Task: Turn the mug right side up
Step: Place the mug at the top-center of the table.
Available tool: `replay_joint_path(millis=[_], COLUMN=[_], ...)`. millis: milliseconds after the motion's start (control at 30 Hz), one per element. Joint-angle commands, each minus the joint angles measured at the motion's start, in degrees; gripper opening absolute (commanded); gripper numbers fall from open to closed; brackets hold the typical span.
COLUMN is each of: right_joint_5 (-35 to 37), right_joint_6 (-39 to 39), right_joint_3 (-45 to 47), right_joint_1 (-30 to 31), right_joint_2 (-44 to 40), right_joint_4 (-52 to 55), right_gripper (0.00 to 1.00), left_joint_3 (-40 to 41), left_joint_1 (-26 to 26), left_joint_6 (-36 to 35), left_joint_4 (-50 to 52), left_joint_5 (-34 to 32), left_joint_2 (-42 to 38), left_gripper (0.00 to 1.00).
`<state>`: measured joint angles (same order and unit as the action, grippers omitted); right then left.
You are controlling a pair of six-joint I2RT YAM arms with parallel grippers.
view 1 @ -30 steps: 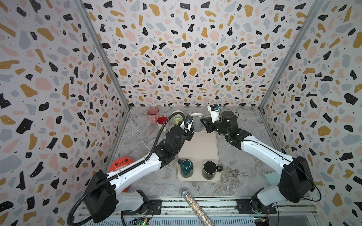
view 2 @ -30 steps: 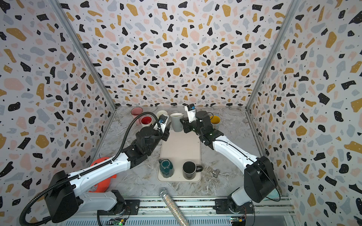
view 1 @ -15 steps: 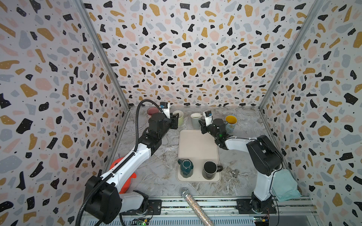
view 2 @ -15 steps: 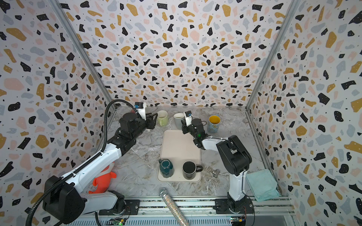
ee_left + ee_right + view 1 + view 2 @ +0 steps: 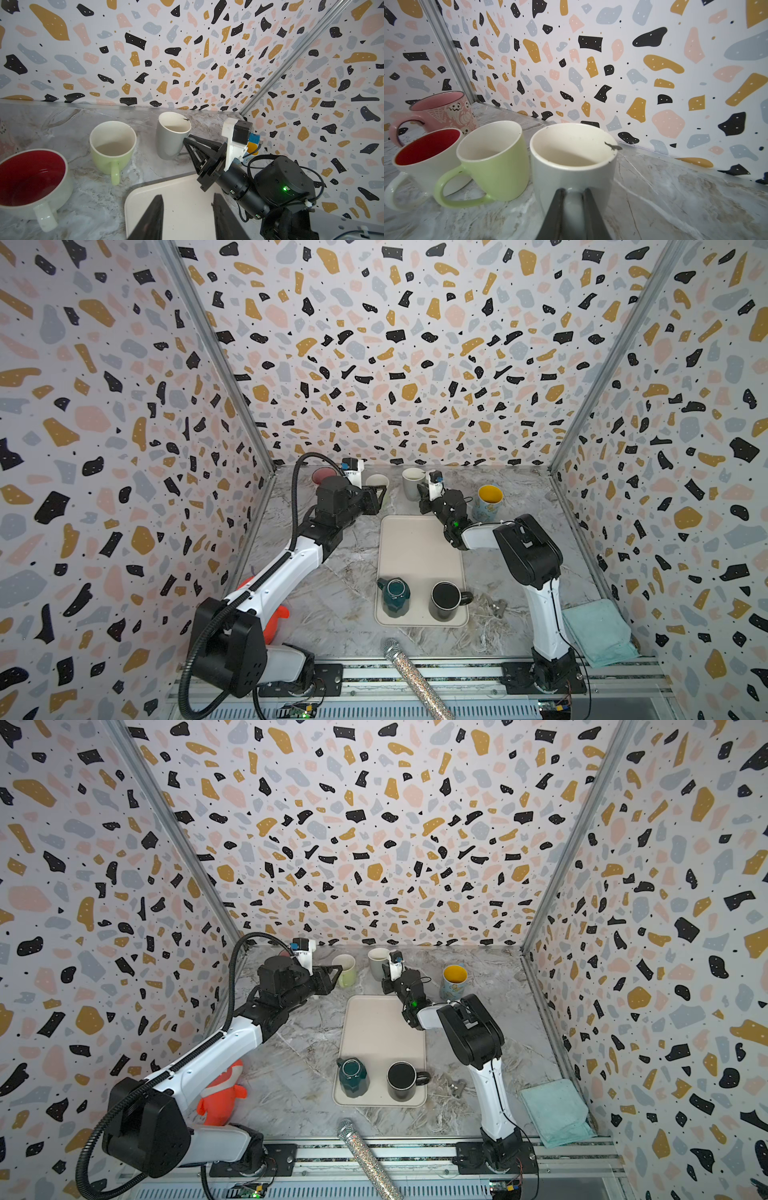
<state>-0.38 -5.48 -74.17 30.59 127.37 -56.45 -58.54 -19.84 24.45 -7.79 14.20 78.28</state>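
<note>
The grey mug [image 5: 412, 483] [image 5: 378, 961] stands upright, mouth up, on the marble at the back, just behind the tray. My right gripper [image 5: 422, 494] [image 5: 574, 190] is shut on its handle, low against the mug's side; the left wrist view shows the fingers [image 5: 188, 143] reaching to the mug [image 5: 172, 135]. My left gripper [image 5: 380, 493] [image 5: 188, 197] is open and holds nothing. It hovers by the tray's back left corner, next to the green mug [image 5: 377, 481] [image 5: 112, 145].
A beige tray [image 5: 415, 547] carries a teal mug [image 5: 394, 597] and a black mug [image 5: 446, 600] at its front. A red-lined mug [image 5: 31, 176], a pink mug [image 5: 442, 110] and a yellow mug [image 5: 489, 502] line the back. An orange toy [image 5: 220, 1094], a glitter microphone [image 5: 411, 672] and a cloth [image 5: 598, 630] lie near the front.
A second ago both grippers were at the grey mug. The left arm has swung away to the left, and the right arm has folded back; in the last half second it has moved the grey mug back, away from the tray.
</note>
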Motion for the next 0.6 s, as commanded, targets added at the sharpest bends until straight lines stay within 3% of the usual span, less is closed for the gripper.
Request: replay_joint_path(millis=[0, 567], right_joint_5=[0.47, 0.38], right_joint_6=[-0.02, 0.91], right_joint_3=[-3.65, -5.96], right_joint_1=[-0.07, 0.44], right_joint_2=[-0.02, 5.09], right_joint_4=[-6.58, -6.66], right_gripper=[0.0, 0.0], left_joint_3=[-1.42, -0.37], left_joint_1=[0.84, 2.08], left_joint_6=[0.86, 1.28], left_joint_4=[-3.02, -4.1], left_joint_5=[2.34, 4.13], left_joint_2=[0.6, 1.39], left_gripper=[0.4, 0.4])
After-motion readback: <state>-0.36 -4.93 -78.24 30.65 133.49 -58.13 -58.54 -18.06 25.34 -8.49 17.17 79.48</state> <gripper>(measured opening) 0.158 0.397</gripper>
